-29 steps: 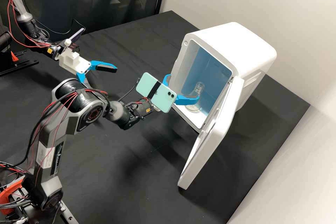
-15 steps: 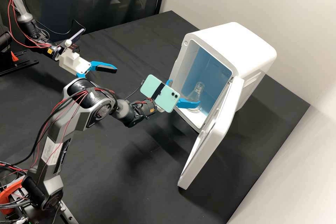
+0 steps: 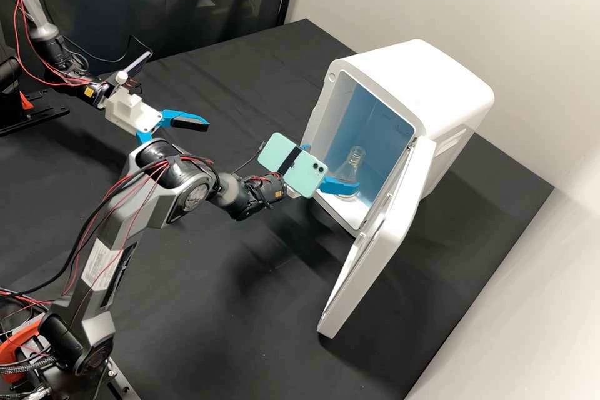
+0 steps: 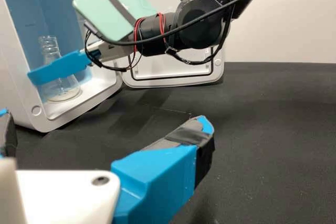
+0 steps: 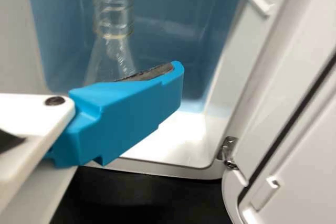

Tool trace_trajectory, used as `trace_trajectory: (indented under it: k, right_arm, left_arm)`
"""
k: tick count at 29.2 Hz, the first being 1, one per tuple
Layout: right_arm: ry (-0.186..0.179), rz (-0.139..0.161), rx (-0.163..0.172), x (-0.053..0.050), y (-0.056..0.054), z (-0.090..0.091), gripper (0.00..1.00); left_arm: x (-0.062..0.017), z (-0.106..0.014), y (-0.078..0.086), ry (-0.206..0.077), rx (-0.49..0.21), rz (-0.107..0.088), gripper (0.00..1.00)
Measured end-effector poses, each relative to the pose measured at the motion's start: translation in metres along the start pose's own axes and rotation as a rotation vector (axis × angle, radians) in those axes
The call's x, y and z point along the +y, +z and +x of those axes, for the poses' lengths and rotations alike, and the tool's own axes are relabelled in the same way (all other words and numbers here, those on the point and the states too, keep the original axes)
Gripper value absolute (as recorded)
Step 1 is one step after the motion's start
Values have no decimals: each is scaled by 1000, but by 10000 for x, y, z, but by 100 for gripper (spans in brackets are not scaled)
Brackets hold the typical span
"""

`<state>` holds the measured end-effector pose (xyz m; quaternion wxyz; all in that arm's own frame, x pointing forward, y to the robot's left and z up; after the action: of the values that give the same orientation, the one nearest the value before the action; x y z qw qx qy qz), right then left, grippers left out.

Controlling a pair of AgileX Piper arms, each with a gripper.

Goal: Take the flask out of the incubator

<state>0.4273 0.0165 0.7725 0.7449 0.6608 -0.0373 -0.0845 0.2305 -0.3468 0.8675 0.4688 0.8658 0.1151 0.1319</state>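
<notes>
My right gripper (image 3: 336, 180) is inside the one white box-shaped incubator (image 3: 425, 87). Its jaws are spread, and one blue finger lies just beside the single clear glass conical flask (image 3: 354, 162), which stands upright on the incubator floor. My left gripper (image 3: 165, 128) hangs wide apart above the black bench (image 3: 250, 300), far from the incubator's one open door (image 3: 375, 244).
</notes>
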Motion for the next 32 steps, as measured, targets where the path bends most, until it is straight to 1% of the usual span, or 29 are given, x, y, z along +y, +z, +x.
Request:
trace_trajectory:
  k: [3,4,5,10,19,20,25,27,28,30,32]
  right_arm:
    - [-25,-24,-9,-46,4,33,100]
    - [-32,-28,-10,-57,-2,41,100]
    - [-50,-30,-17,-88,7,52,100]
    - [-49,-22,-23,-95,1,52,100]
    - [-52,-24,-25,-94,6,29,100]
    - [-53,-15,-32,-86,26,10,100]
    - [-35,56,-63,47,147,-102,100]
    - [-23,82,-76,107,193,-133,100]
    - [-17,102,-78,146,216,-154,100]
    - [-4,115,-76,196,242,-176,100]
    - [10,121,-73,228,264,-189,100]
  left_arm:
    - [-1,0,4,0,-2,0,100]
    - [-1,0,4,0,-2,0,100]
    - [-1,0,4,0,-2,0,100]
    - [-1,1,8,0,-2,-1,100]
    - [-4,4,29,-1,-8,-1,100]
    - [-4,4,29,-1,-8,-1,100]
    - [-4,4,29,-1,-8,-1,100]
    - [-4,4,29,-1,-8,-1,100]
    - [-4,4,29,-1,-8,-1,100]
    - [-5,5,36,-1,-11,-1,100]
    - [-7,6,45,-2,-14,-1,100]
